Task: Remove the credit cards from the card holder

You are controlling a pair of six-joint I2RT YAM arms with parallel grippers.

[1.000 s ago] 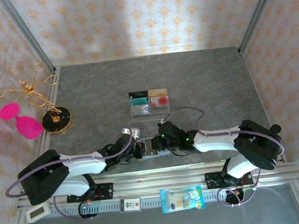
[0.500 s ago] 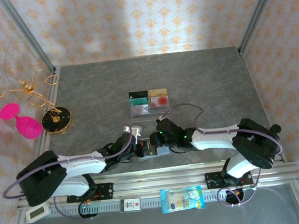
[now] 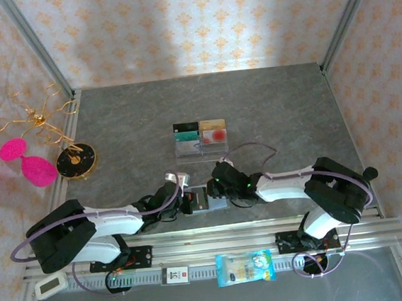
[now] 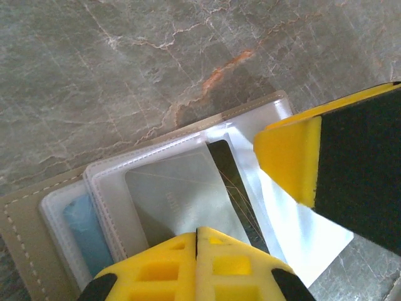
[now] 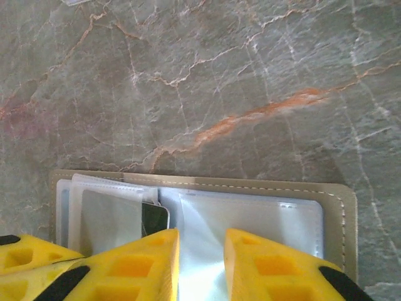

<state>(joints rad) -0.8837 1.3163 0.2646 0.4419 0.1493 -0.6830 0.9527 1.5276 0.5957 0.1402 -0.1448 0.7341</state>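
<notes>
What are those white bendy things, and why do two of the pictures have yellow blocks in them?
The white bendy things are two robot arms, seen by a camera above the table. Each arm ends in a gripper with two yellow fingers and has a small camera on its wrist. The other two pictures come from those cameras. Between the arms lies an open card holder with cards tucked in clear pockets. The left gripper is shut, with its tip over the holder. The right gripper has its fingers a little apart above a pocket. I can't see a card gripped by either. Farther back stands a clear tray with more cards.
</notes>
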